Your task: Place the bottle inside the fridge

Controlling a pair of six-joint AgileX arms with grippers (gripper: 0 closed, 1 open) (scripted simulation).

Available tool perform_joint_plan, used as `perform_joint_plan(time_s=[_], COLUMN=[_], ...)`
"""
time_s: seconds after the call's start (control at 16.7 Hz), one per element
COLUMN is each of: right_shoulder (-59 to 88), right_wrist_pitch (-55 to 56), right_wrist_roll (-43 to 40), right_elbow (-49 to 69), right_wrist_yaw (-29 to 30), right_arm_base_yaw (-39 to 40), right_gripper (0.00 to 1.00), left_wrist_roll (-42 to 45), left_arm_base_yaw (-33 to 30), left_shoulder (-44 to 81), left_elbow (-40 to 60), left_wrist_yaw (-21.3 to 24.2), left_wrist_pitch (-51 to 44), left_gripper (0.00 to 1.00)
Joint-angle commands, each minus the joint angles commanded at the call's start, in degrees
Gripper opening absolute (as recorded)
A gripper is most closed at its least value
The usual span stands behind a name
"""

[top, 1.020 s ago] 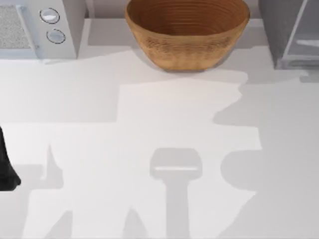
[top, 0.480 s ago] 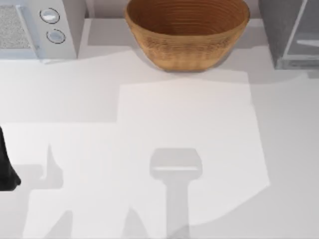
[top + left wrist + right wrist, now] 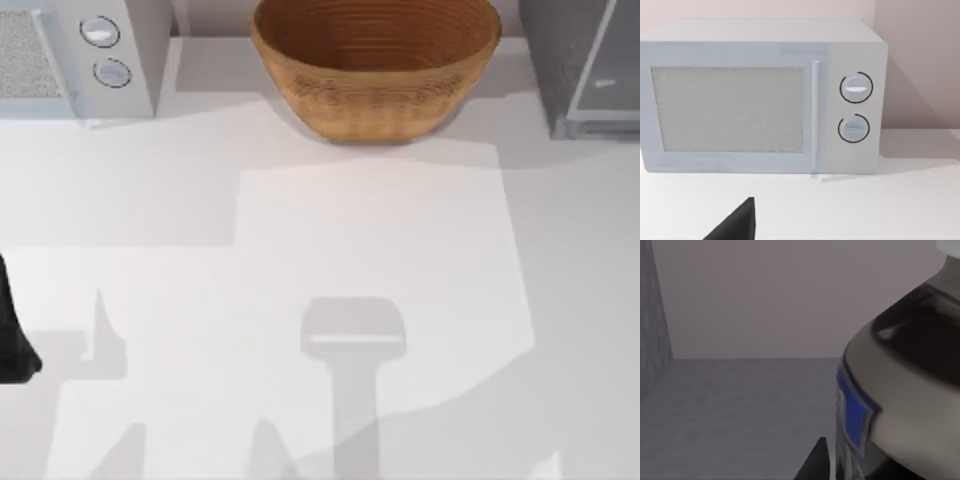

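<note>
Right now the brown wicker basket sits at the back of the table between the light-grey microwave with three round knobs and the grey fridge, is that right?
Not quite: the light-grey microwave has two round knobs, not three, as the left wrist view shows. The rest holds: in the top view the brown wicker basket sits at the back of the table, between the microwave and the grey fridge.

Basket [image 3: 375, 65]: brown wicker bowl, back centre of the surface [image 3: 300, 230], upright.
Microwave [image 3: 75, 55]: light grey, back left corner, two round knobs and a mesh panel facing the front.
Fridge [image 3: 580, 60]: grey box with a pale glassy door panel, back right corner.
Left arm [image 3: 12, 335]: dark shape at the left edge, well apart from everything else.
Surface: white, crossed by grey shadows.
</note>
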Motion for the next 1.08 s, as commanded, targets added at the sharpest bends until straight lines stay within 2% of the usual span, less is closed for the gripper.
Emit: perform_joint_plan(time_s=[0.36,0.72,1.08], right_shoulder=[6.29,8.90,8.90], right_wrist_pitch=[-5.96,-8.51,-8.51], right_wrist_roll=[0.13,0.00,0.00], right_elbow=[18.70,20.94,20.94], right_wrist_yaw=[1.34,1.95,1.95], right_arm_base_yaw=[1.29,1.86,1.86], right_gripper=[0.01,0.01,0.46], left_wrist_roll=[0.00,0.00,0.00], left_arm_base_yaw=[0.00,0.00,0.00], left_shoulder=[0.00,0.00,0.00], left_elbow=[0.00,0.00,0.00], left_wrist_yaw=[0.00,0.00,0.00], left_wrist_pitch=[0.00,0.00,0.00], left_gripper=[1.00,1.00,1.00])
